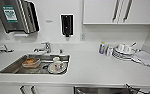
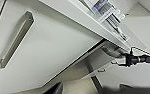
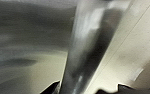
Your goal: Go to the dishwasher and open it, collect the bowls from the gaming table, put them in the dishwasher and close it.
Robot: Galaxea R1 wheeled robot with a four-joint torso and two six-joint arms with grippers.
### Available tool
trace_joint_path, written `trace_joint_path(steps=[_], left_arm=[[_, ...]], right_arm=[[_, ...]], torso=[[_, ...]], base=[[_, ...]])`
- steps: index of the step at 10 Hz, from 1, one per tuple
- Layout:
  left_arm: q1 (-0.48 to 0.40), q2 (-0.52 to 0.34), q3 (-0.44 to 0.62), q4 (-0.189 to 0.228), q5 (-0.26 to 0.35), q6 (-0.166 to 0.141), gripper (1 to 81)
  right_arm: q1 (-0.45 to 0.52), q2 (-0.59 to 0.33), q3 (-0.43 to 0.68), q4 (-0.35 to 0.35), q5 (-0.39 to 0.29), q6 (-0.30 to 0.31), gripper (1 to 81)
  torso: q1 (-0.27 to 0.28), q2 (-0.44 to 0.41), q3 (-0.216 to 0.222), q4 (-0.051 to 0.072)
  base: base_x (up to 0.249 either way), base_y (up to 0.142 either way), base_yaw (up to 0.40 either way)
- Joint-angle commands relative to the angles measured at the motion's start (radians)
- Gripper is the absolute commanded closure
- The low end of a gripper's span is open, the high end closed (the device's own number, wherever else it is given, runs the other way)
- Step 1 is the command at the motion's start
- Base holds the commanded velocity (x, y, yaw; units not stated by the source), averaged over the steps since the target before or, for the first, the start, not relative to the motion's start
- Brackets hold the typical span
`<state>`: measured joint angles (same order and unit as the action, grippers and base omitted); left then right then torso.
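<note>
Dishwasher (image 1: 101, 90), steel-fronted, sits under the bench (image 1: 91, 70) at near right, its stiff, smooth bar handle (image 3: 88, 47) probably the blurred shape close to the right wrist camera and the place to grip; fingers' state I cannot tell.

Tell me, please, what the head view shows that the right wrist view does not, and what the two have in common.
Head view alone: the white counter, the sink holding a container and a cup on a plate, the tap, a black dispenser on the wall, stacked white dishes, and upper cabinets. Right wrist view alone: a close look along the dishwasher's bar handle, with the steel front behind it. Shared: the dishwasher itself, seen from the head as a steel strip under the counter edge, with the right arm's gripper at it.
</note>
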<state>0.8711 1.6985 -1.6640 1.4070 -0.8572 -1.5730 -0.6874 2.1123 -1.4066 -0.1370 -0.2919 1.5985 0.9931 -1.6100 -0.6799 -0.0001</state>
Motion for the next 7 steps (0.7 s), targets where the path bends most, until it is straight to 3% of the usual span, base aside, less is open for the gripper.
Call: trace_joint_path(steps=[1,7], left_arm=[[-0.086,-0.063,-0.007,-0.023,0.006,-0.002,1.0],[-0.086,-0.065,-0.011,-0.023,0.004,-0.007,1.0]], right_arm=[[0.056,-0.013,-0.004,-0.003,-0.167,-0.006,1.0],[0.039,-0.018,-0.014,-0.003,-0.167,-0.006,1.0]], torso=[[0.000,0.000,0.000,0.000],[0.000,0.000,0.000,0.000]], base=[[0.000,0.000,0.000],[0.000,0.000,0.000]])
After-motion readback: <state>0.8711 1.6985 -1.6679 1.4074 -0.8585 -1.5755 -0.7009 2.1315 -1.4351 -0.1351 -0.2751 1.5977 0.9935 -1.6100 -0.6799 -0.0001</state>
